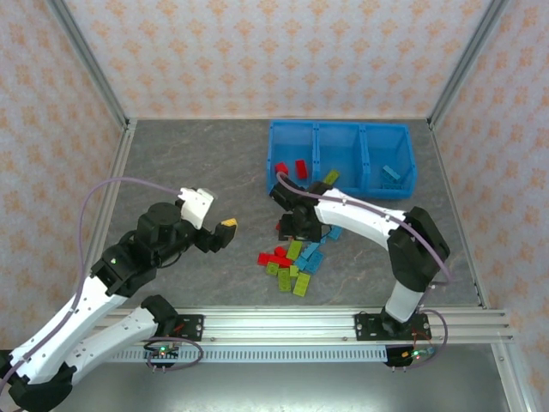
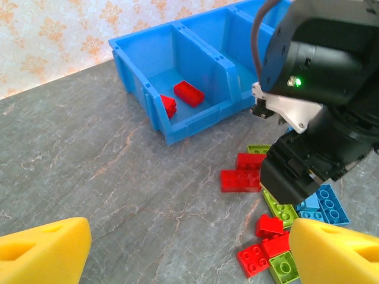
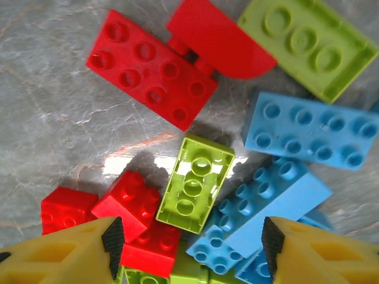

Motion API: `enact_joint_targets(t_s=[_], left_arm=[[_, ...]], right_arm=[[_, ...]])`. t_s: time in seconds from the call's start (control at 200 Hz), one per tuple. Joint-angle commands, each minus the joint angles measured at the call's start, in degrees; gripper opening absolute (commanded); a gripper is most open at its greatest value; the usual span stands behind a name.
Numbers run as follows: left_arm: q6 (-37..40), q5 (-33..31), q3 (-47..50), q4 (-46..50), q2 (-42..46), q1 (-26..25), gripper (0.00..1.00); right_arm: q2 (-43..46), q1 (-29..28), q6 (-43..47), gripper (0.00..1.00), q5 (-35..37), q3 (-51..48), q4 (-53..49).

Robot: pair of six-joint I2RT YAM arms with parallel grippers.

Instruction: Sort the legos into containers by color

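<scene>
— What's in the three bright blue plastic bins point(image 1: 339, 128)?

— Two small red plastic bricks point(image 1: 301, 166) in the left one, a light blue brick point(image 1: 391, 172) in the right one. The pile of bricks point(image 1: 296, 260) lies on the grey table point(image 1: 189, 163) just in front. My right gripper point(image 3: 192, 238) hangs over it, fingers partly open, empty. My left gripper point(image 2: 189, 244) is open and empty too.

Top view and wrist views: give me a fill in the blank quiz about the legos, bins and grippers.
In the top view, the leftmost bin holds two ___ legos. The right gripper hangs over the loose pile, jaws ___. Between its fingers lies an upside-down ___ lego. The left gripper holds ___.
Missing: red; open; green; nothing.
</scene>
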State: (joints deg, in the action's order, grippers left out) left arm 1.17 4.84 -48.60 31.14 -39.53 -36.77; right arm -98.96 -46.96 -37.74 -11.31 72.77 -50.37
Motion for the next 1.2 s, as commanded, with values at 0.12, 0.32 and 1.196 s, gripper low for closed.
enact_joint_targets(t_s=[0.12, 0.32, 1.196], left_arm=[[1.6, -0.6, 1.2, -3.6, -3.4, -0.3, 0.9], [2.9, -0.4, 1.9, -3.5, -4.0, -0.3, 0.91], [2.0, -0.9, 4.1, -4.6, -2.8, -0.3, 0.93]], right_arm=[[-3.6, -2.0, -11.9, 0.63, 1.9, -0.2, 2.6], [-7.7, -2.1, -11.5, 0.53, 5.4, 3.6, 0.0], [-13.6, -2.1, -13.7, 0.43, 5.5, 2.1, 1.2]])
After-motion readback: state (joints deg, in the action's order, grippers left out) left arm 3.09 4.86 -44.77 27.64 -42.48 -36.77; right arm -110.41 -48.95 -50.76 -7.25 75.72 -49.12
